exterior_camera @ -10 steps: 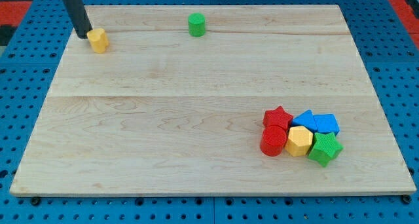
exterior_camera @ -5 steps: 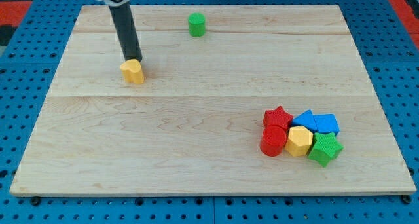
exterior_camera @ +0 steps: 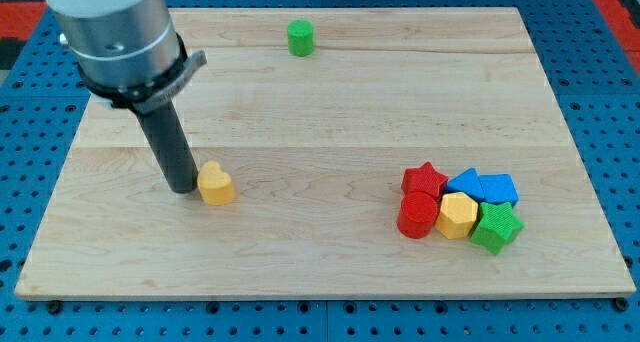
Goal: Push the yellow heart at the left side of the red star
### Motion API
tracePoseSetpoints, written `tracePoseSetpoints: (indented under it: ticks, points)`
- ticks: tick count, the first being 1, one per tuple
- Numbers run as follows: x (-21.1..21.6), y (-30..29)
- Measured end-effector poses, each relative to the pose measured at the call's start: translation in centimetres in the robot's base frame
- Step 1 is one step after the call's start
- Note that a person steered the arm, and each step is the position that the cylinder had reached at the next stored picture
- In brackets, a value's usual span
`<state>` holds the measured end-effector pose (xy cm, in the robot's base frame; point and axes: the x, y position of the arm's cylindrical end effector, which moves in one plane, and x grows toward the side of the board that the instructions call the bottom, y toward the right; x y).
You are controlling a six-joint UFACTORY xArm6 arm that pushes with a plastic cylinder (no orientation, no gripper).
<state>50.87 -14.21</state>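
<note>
1. The wooden board (exterior_camera: pixel 320 82) fills most of the view, lying on a blue pegboard table (exterior_camera: pixel 600 132).
2. The arm's grey cylindrical body (exterior_camera: pixel 115 32) comes in from the view's top left and narrows to the dark rod. There are no fingers to open or close here, only my tip (exterior_camera: pixel 184 189), which rests on the board touching the yellow heart (exterior_camera: pixel 215 184) on its left side.
3. A cluster sits at the view's lower right: the red star (exterior_camera: pixel 424 178), a red cylinder (exterior_camera: pixel 417 217), a yellow hexagonal block (exterior_camera: pixel 458 215), a green star (exterior_camera: pixel 496 227) and two blue blocks (exterior_camera: pixel 487 187) whose shapes are hard to make out.
4. A green cylinder (exterior_camera: pixel 299 37) stands alone near the view's top edge.
5. Progress: the yellow heart is well apart from the red star, out to its left and at about the same height in the view. I judge that most of the rightward travel remains, ending with the heart just beside the star's left.
</note>
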Motion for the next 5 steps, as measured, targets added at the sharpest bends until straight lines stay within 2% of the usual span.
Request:
tracePoseSetpoints:
  ticks: [3,5]
  points:
    - [-2.5,12.5]
    - [-1.9,19.6]
